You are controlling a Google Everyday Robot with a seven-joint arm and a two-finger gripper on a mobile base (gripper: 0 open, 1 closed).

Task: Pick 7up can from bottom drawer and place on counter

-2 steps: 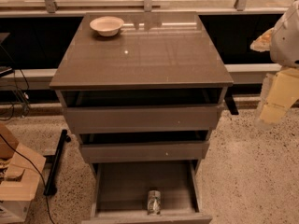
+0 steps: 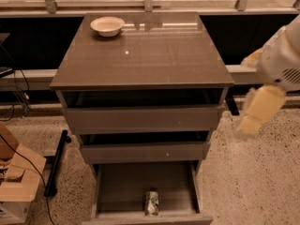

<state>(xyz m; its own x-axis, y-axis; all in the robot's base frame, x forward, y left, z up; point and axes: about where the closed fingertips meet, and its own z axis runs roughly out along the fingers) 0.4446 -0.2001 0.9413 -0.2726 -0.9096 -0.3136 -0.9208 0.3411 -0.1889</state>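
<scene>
The 7up can [image 2: 151, 203] lies on its side on the floor of the open bottom drawer [image 2: 122, 186], near the drawer's front edge, at the bottom middle of the camera view. The counter [image 2: 140, 55] is the cabinet's glossy grey-brown top. My gripper [image 2: 255, 114] hangs at the right of the cabinet, level with the upper drawers, well above and right of the can. It holds nothing that I can see.
A cream bowl [image 2: 107, 26] stands on the counter's far left corner. Two upper drawers [image 2: 140, 121] stick out slightly above the bottom one. A cardboard box [image 2: 16, 182], cables and a black bar [image 2: 56, 163] lie on the speckled floor at left. A window ledge runs behind.
My arm and gripper have moved left and down, closer to the cabinet's right side. The can has rolled slightly left; the drawers have not moved.
</scene>
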